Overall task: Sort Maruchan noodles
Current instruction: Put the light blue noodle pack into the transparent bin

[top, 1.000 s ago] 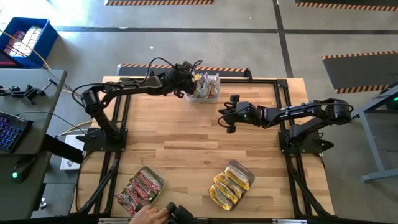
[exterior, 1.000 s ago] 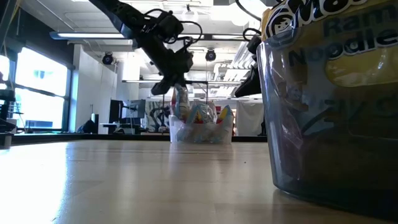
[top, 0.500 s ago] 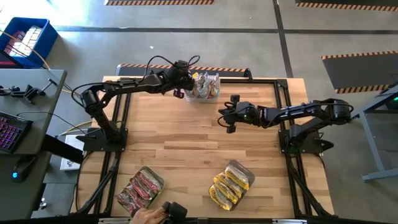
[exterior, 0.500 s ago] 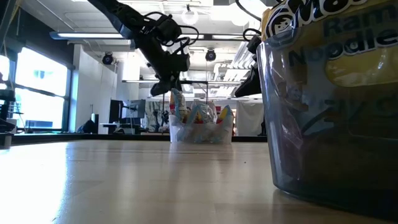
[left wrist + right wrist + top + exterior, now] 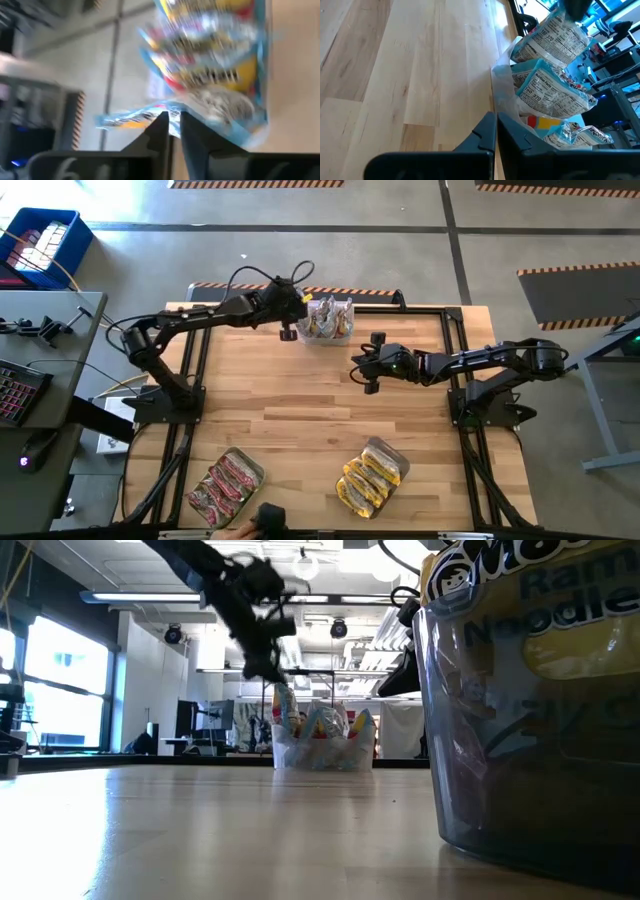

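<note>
Jaws of left gripper (image 5: pixel 171 131) slightly apart, beside noodle packets (image 5: pixel 210 55).

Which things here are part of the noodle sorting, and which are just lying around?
Job:
- mixed packets at the table's far edge
- pink packets
- yellow packets
- left gripper, beside the mixed packets
- right gripper, mid-table

Lying about:
- blue crate on the floor
- keyboard on the side desk

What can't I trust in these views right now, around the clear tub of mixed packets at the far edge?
- Left gripper: its smeared wrist view doesn't show whether it still grips a packet.
- Clear plastic tub of mixed crinkly noodle packets: packet count and flavours too small from above.
- Low view: the near grey tub of yellow packets hides the table's right side.
</note>
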